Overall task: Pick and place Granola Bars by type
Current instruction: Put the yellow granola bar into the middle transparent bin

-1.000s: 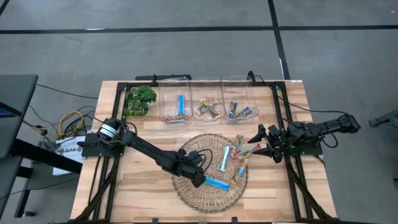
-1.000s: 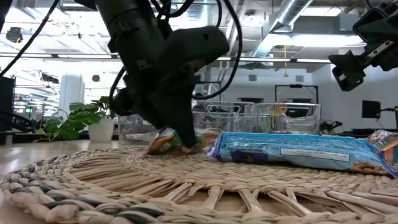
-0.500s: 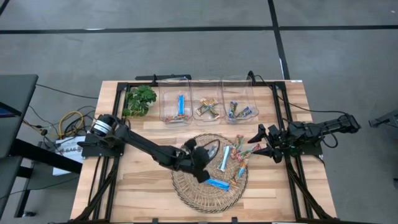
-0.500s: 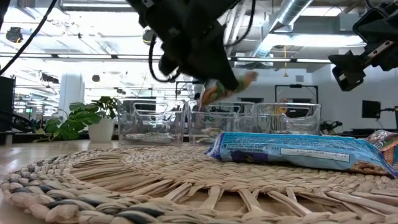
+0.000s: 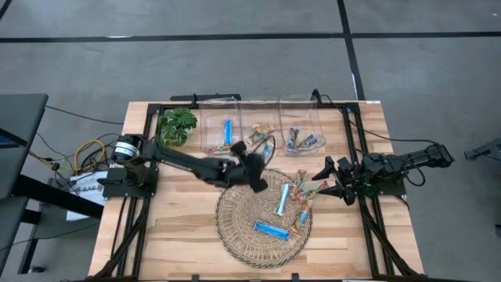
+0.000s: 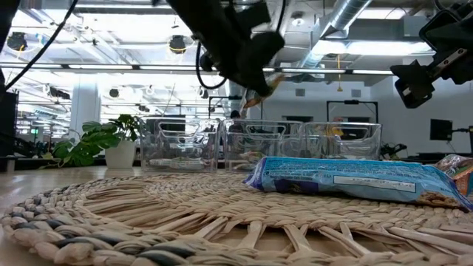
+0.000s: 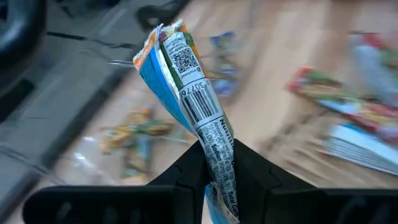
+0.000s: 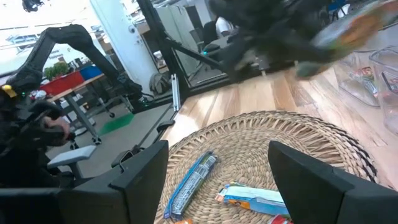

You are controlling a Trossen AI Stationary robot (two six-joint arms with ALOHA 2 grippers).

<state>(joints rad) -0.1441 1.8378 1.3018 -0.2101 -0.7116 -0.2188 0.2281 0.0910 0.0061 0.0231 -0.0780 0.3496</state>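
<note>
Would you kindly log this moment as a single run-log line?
left gripper: shut on granola bar, nearing middle bin | right gripper: open, waiting by woven mat | blue bars on mat

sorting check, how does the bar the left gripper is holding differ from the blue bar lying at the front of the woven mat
The held bar is pinched in the left gripper and lifted clear of the table; the blue bar lies flat on the woven mat. The held bar's wrapper shows orange, green, white and blue; the mat one is mostly bright blue. Both are slim wrapped granola bars.
</note>
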